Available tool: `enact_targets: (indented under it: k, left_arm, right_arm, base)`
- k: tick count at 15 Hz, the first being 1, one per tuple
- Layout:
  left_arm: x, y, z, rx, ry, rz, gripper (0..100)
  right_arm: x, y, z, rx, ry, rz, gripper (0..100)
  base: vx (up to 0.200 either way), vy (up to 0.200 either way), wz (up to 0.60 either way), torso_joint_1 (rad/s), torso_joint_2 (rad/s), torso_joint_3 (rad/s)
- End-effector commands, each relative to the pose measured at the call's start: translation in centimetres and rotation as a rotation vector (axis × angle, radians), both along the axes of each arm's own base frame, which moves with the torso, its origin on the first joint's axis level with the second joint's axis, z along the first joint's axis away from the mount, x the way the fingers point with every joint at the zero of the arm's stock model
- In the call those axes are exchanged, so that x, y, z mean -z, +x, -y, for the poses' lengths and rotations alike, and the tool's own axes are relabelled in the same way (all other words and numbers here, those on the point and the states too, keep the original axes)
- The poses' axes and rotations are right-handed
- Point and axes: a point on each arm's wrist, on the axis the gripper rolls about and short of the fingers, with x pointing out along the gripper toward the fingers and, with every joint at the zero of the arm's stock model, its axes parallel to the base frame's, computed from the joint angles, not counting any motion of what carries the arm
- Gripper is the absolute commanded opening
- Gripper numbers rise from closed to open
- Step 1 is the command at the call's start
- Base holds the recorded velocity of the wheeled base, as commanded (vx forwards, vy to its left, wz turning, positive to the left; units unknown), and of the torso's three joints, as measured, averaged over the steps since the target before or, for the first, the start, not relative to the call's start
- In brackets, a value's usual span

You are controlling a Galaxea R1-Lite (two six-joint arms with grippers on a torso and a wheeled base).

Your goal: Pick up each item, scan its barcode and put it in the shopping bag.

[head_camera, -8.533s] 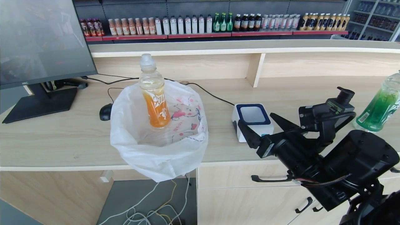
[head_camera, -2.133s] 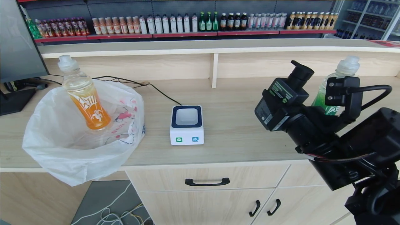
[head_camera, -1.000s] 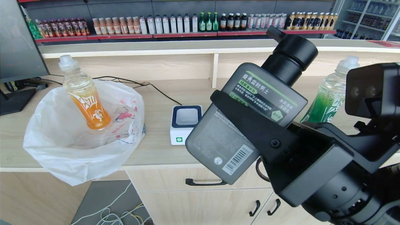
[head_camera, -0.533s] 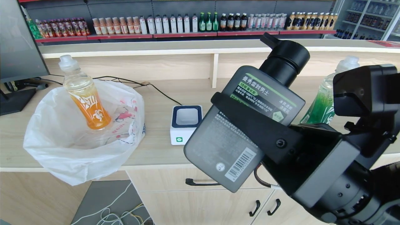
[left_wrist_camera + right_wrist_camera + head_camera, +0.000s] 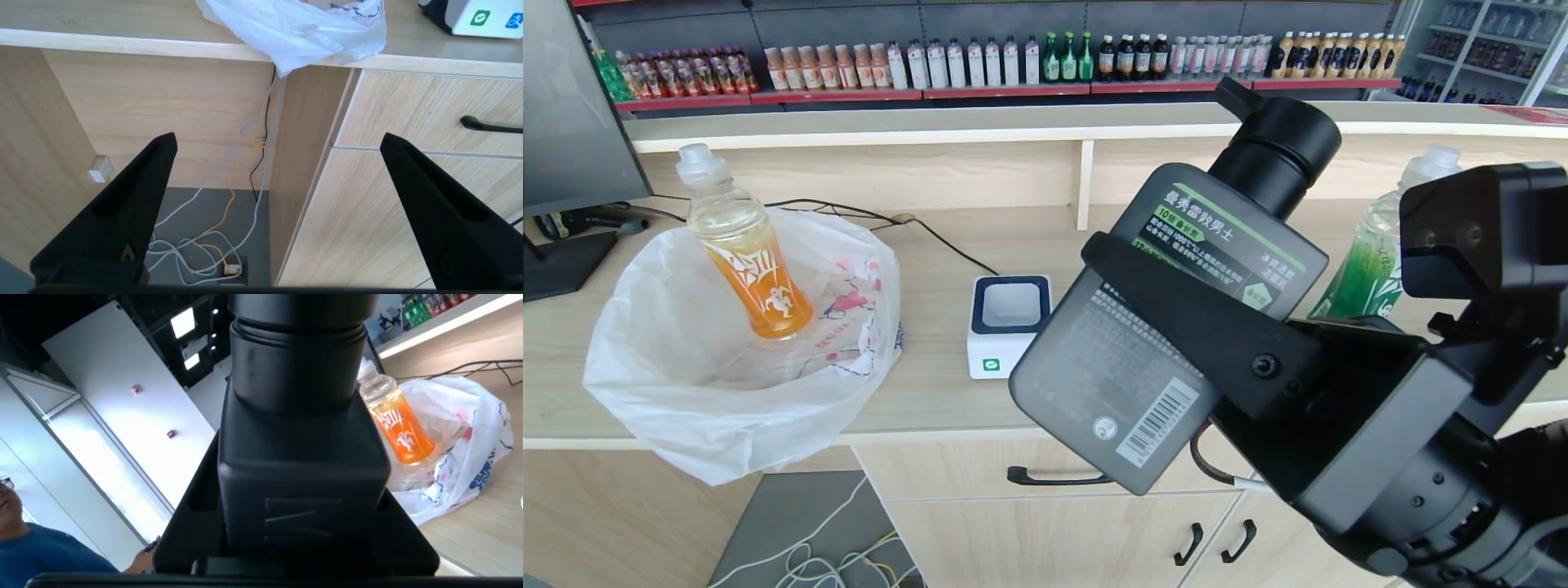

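The dark bottle [image 5: 1094, 367] carries a white barcode [image 5: 1157, 420] near its base, fine white print above it, and a green-edged label [image 5: 1229, 253] with white characters by the neck. The scanner [image 5: 1013, 347] shows a small green icon [image 5: 990, 365] on its front. The orange bottle [image 5: 756, 273] bears white figures, and the shopping bag [image 5: 686, 392] has red print.

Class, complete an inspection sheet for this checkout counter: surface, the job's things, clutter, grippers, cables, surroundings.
Surface: wooden counter, scanner standing on it.
Job's things: dark bottle held up, barcode facing the head camera; orange drink standing in the shopping bag; green drink upright on the counter.
Clutter: monitor, far left.
Grippers: right gripper shut on the dark bottle; left gripper open, low before the cupboards.
Cables: black cable on the counter behind the bag; loose cables on the floor.
Surroundings: shelves of drinks behind; drawer below.
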Motion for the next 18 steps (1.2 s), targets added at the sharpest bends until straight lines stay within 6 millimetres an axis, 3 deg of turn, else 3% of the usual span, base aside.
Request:
enact_targets:
  k: [1, 13, 18]
  left_arm:
    - [0.0, 0.0, 0.0, 0.0, 0.0, 0.0, 100]
    - [0.0, 0.0, 0.0, 0.0, 0.0, 0.0, 100]
    - [0.0, 0.0, 0.0, 0.0, 0.0, 0.0, 100]
  right_arm:
    - [-0.1, 0.0, 0.0, -0.003, 0.002, 0.003, 0]
    - [-0.2, 0.1, -0.4, 0.012, -0.017, 0.057, 0]
    - [1.0, 1.1, -0.5, 0.165, -0.108, 0.132, 0]
  base:
    - [0.0, 0.0, 0.0, 0.0, 0.0, 0.0]
    - [0.0, 0.0, 0.0, 0.0, 0.0, 0.0]
    - [0.0, 0.0, 0.0, 0.0, 0.0, 0.0]
